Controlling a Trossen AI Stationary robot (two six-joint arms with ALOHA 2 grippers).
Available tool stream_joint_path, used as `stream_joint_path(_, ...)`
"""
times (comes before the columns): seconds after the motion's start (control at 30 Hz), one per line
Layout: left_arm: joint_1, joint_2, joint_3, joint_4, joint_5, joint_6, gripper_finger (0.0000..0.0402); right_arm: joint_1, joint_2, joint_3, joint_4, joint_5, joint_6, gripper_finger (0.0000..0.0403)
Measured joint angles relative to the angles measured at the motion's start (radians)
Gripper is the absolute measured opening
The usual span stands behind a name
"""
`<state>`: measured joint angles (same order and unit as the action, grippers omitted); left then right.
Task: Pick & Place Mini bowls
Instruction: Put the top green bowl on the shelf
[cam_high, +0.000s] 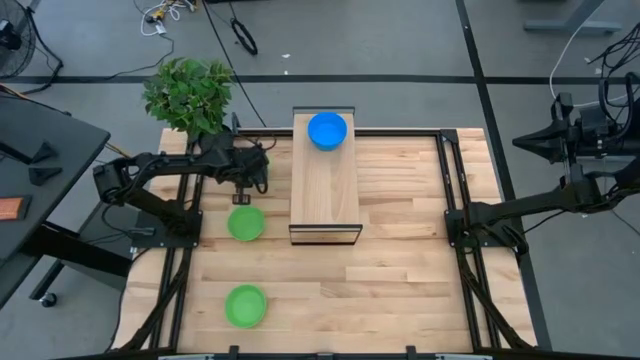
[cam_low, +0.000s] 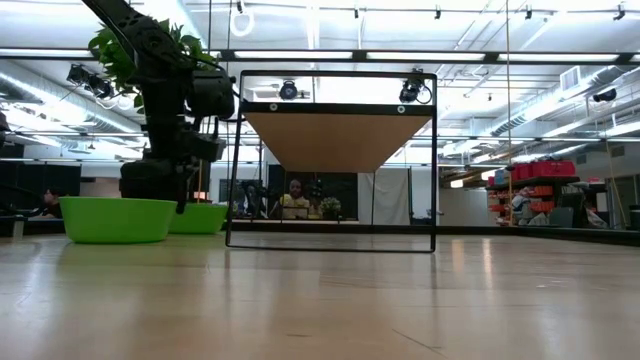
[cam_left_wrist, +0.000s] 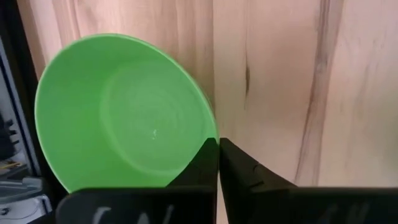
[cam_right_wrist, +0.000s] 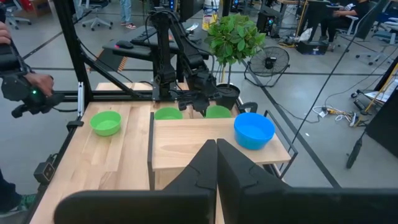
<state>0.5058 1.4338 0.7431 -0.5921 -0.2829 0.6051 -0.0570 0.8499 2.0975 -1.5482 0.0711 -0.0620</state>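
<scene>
1. I am seeing a green bowl (cam_high: 246, 306) lying nearest the camera, at the lower left of the overhead frame.
2. My left gripper (cam_high: 240, 196) is hovering just above a second green bowl (cam_high: 246, 223), left of centre, its fingers (cam_left_wrist: 205, 163) pressing together on nothing.
3. A blue bowl (cam_high: 327, 130) is sitting on the wooden stand (cam_high: 325, 190), top centre.
4. My right gripper (cam_right_wrist: 216, 149) is waiting closed and empty, off the table's right edge.

Open tabletop (cam_high: 400, 260) beside raised shelf (cam_high: 325, 185)
</scene>
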Motion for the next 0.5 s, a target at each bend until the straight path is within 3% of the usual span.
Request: stream_joint_path(0.5,-0.020,-0.016,0.251,-0.201,-0.060,0.000,0.0001,0.000,0.000,0.000,0.000,0.000,0.000,0.0006)
